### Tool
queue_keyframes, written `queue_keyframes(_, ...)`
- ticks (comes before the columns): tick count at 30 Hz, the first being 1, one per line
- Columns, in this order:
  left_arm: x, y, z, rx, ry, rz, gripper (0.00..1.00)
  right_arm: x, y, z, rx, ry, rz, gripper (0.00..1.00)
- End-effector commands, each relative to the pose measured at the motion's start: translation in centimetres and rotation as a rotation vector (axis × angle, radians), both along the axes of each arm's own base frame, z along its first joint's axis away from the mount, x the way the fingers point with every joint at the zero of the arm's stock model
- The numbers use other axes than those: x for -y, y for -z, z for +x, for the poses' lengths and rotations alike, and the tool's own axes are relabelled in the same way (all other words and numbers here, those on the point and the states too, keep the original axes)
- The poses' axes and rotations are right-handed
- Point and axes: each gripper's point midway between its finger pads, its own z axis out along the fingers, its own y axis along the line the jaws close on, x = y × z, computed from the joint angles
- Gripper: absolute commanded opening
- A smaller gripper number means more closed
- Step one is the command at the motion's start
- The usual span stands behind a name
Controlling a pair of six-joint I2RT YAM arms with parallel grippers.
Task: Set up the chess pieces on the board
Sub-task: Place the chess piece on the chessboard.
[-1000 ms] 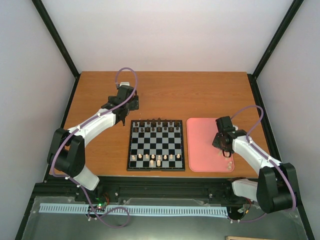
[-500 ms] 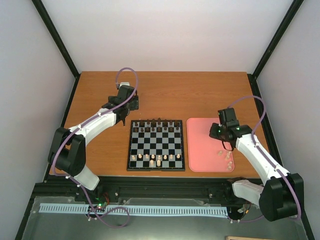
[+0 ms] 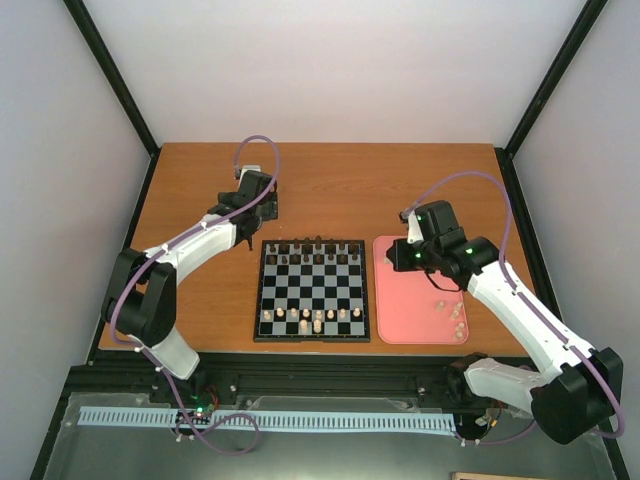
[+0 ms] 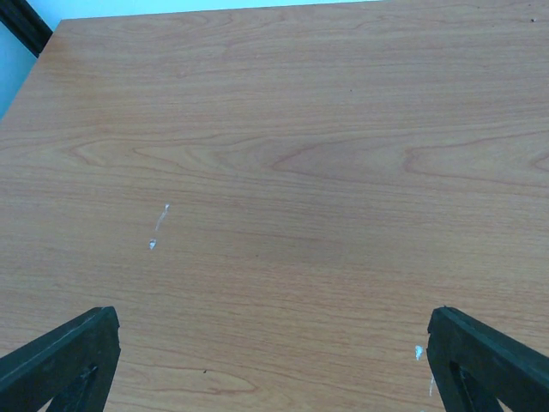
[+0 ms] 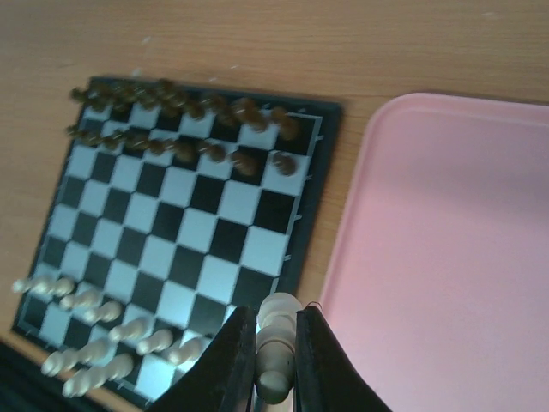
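Broadly, the tabletop (image 3: 400, 190) carries the board (image 3: 312, 290) beside the pink tray (image 3: 400, 310), with pale chess pieces (image 3: 310, 318) standing on its near rows. My right end effector (image 5: 276, 343), over the tray's left edge, is clamped on one cream piece (image 5: 278, 322), presumably bound for a free near square. My left end effector (image 4: 274, 343) hangs with its fingers spread over bare wood, out of the way.

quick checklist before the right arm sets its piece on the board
1. Cream piece held in right gripper: ok, shut on it.
2. Gripper above the board: not ok, at the edge of the pink tray.
3. Bare squares beside the cream pieces already placed: ok.
4. Left gripper away from the board: ok, open over bare table.
5. Which piece it is: cannot tell.
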Motion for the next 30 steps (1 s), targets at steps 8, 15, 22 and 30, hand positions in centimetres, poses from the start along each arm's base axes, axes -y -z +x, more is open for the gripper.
queue_keyframes(8,0.3,-1.4,0.9,0.032,-0.009,0.013,1.0,-6.7,-3.6,-5.5,-0.021,-0.451,0.278,0.03)
queue_keyframes(15,0.2,-1.3,1.0,0.029,-0.014,0.02,1.0,-8.4,-3.7,-7.4,-0.021,-0.565,0.295,0.03)
queue_keyframes(22,0.3,-0.9,1.2,0.022,-0.013,0.021,1.0,-9.8,-4.9,-9.6,-0.003,-0.67,0.353,0.03)
queue_keyframes(30,0.3,-0.9,1.2,0.022,-0.014,0.022,1.0,-10.9,-3.8,-9.1,0.001,-0.644,0.235,0.03)
